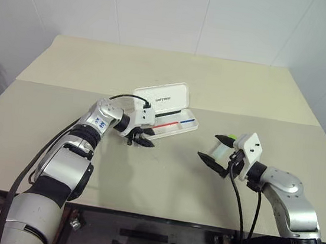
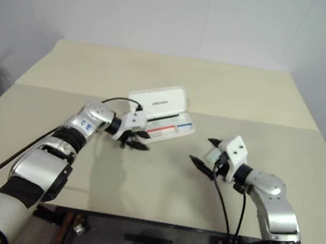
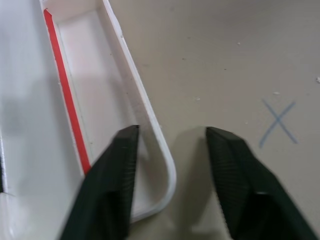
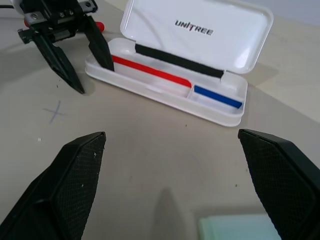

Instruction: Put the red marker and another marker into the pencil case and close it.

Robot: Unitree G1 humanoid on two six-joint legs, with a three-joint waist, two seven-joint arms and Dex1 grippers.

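Note:
The white pencil case (image 1: 164, 100) lies open at mid table, lid tilted back, with a red and a blue stripe inside. My left gripper (image 1: 141, 142) is open at the case's left end. One finger (image 3: 112, 170) is inside the tray and the other stands on the table outside the wall (image 3: 150, 107). In the right wrist view a small red bit (image 4: 100, 25) peeks out behind that gripper, perhaps the red marker's cap. My right gripper (image 4: 171, 136) is open and faces the case from the right. The light-green block (image 1: 227, 138) lies close by its palm, untouched by the fingertips.
A blue X (image 3: 277, 122) is drawn on the beige table (image 1: 161, 181) beside the left gripper. A seam crosses the tabletop behind the case. White walls stand beyond the far edge. Cables hang from both wrists.

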